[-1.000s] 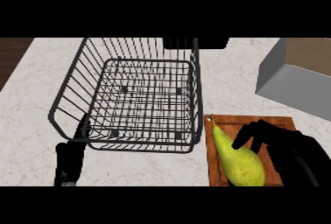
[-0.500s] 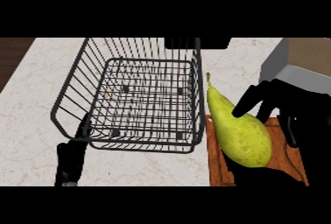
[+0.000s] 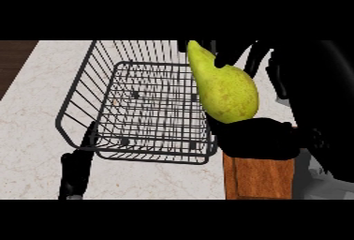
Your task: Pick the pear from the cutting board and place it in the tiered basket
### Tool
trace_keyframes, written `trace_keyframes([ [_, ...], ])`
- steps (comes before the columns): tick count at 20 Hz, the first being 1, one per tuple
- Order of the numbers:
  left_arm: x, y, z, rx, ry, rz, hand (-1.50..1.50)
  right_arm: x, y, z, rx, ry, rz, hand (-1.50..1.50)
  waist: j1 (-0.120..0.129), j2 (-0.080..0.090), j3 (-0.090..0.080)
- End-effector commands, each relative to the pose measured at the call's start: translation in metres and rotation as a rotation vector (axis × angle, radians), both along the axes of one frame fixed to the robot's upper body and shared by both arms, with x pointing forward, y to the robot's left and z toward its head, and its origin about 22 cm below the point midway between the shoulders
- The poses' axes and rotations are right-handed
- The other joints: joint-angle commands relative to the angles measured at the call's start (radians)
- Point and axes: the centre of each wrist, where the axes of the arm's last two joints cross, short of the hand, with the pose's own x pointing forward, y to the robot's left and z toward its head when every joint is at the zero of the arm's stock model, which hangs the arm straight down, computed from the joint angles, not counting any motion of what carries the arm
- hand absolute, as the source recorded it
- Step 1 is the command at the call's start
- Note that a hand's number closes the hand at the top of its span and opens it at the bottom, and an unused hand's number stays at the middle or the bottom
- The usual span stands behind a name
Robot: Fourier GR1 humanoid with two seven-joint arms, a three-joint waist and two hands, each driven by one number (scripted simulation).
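Observation:
A yellow-green pear (image 3: 224, 86) is up in the air, close to the view, over the right wall of the black wire basket (image 3: 104, 110). My right hand (image 3: 276, 136) is curled round it, thumb under its fat end and fingers behind its neck. The wooden cutting board (image 3: 259, 177) shows only partly below the hand, at the lower right. My left hand (image 3: 75, 171) rests near the lower left edge, beside the basket's front left corner; its fingers point up and hold nothing.
The basket stands on a pale marble counter (image 3: 34, 117). A dark wooden strip (image 3: 14, 58) runs along the counter's far left edge. My right hand and forearm hide most of the right side.
My right hand has lifted the pear off the cutting board and carried it up and left, to the basket's right wall. The left hand has stayed still.

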Motion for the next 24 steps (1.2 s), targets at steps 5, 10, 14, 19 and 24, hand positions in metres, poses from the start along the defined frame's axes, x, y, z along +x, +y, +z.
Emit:
trace_keyframes([
  [5,0.004,0.005,-0.002,-0.003,0.013,0.007,0.0,0.057,0.025,-0.022,-0.043,0.109,0.024,1.5,0.001,0.005,-0.001],
  [10,-0.01,-0.006,-0.014,-0.006,0.032,-0.003,0.0,0.076,0.065,-0.033,-0.072,0.12,0.013,1.5,0.007,0.005,-0.001],
  [14,-0.01,-0.009,-0.012,-0.004,0.019,-0.016,0.0,0.086,0.07,-0.078,-0.106,0.135,-0.033,1.5,0.005,0.005,-0.001],
  [19,-0.011,-0.001,-0.008,-0.008,0.002,-0.008,0.0,0.099,0.086,-0.073,-0.077,0.17,-0.035,1.5,0.006,0.004,-0.001],
  [24,0.008,-0.021,-0.003,0.006,0.013,-0.024,0.0,0.112,0.075,-0.107,0.214,0.315,-0.024,-1.5,0.025,0.011,0.0],
])
